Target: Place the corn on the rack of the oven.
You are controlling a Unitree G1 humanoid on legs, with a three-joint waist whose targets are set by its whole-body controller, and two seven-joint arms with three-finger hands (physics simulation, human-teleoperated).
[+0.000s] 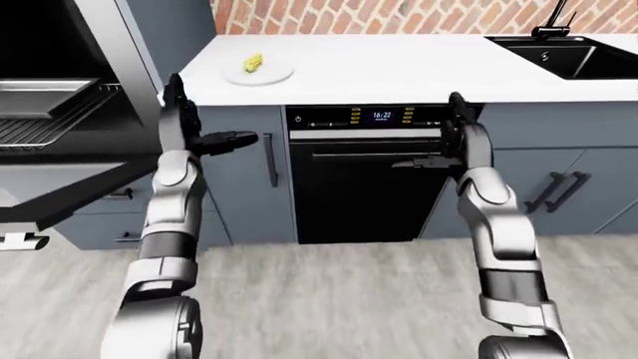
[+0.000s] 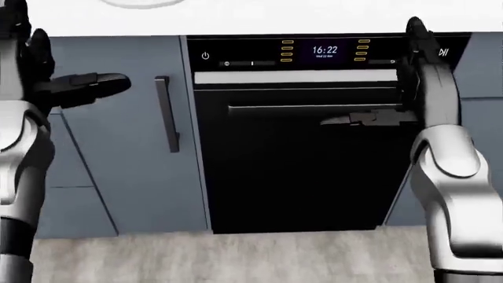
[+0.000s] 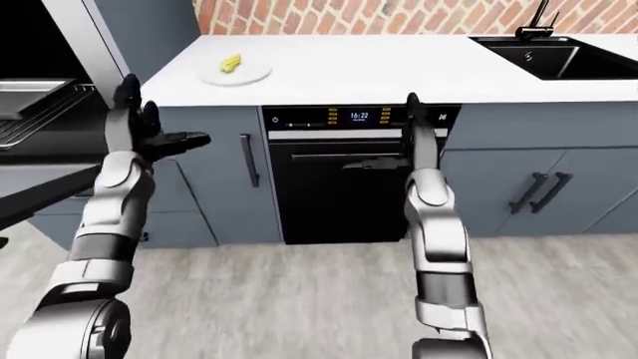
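Corn (image 1: 253, 62) on plate (image 1: 261, 73) near bench's left edge; our left hand (image 1: 182, 123) nearer, below it, fingers spread, both hands empty.

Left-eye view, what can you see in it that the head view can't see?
Only the left-eye view shows the corn on its plate, the black sink, the brick wall and the open oven's rack at far left. The head view makes the clock larger: 16:22. Both show the black appliance, the left hand and right hand, raised and empty.
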